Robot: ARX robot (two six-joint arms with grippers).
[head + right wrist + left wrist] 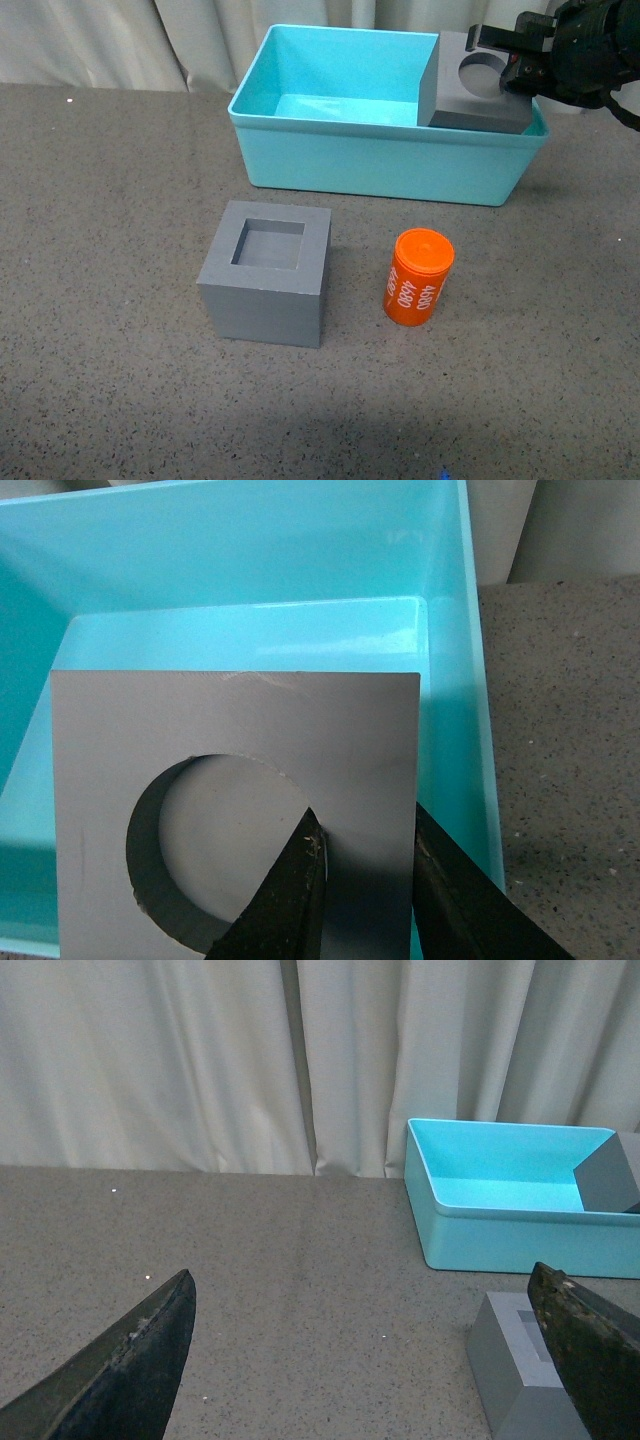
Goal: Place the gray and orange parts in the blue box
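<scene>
The blue box (pixel 380 165) stands at the back of the table. Inside its right end sits the gray cube with the round recess (pixel 480 90), tilted; my right gripper (pixel 515 60) is shut on its wall, one finger in the recess and one outside. In the right wrist view that cube (pixel 240 740) fills the box's (pixel 450 630) end, pinched by the right gripper (pixel 365 835). The gray cube with the square recess (pixel 268 272) and the orange cylinder (pixel 420 277) with white numerals stand on the table in front. My left gripper (pixel 365 1305) is open above the table.
Pale curtains (pixel 200 40) hang behind the gray speckled table (pixel 100 250). The box's (pixel 520 1200) left half shows bare turquoise floor.
</scene>
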